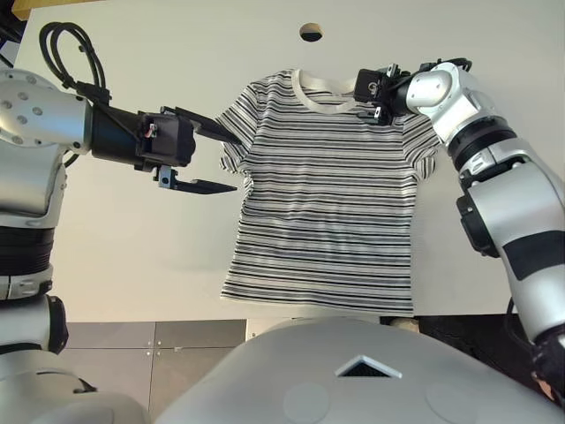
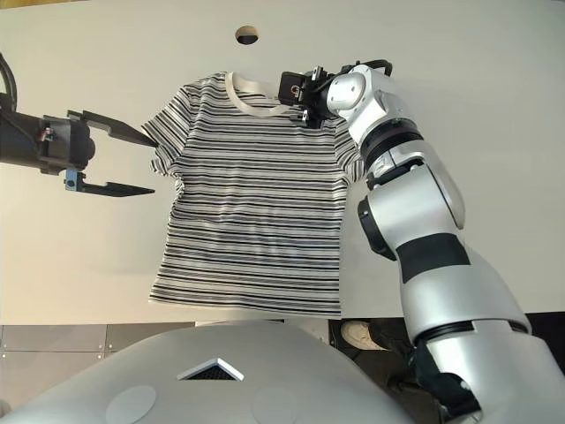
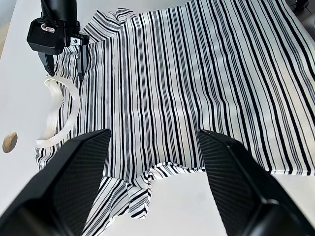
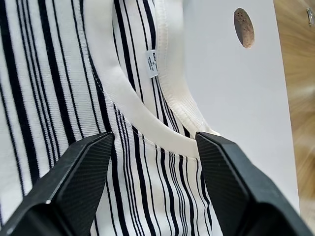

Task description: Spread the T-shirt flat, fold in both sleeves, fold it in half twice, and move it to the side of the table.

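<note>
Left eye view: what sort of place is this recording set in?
Probably a lab or test bench rather than a home: a plain white table with a round cable-style hole, and a single black-and-white striped short-sleeved T-shirt laid on it.

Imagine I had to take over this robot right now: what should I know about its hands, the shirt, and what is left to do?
Hands: the left hand is open, its fingers either side of the rumpled left sleeve. The right hand is open over the collar, near the shirt's right shoulder.
Things: the T-shirt lies on the table, collar away from the robot, hem near the front edge.
Done: the body is spread mostly flat.
Left: smooth that sleeve, fold in both sleeves, fold in half twice, move it to the side of the table.
</note>
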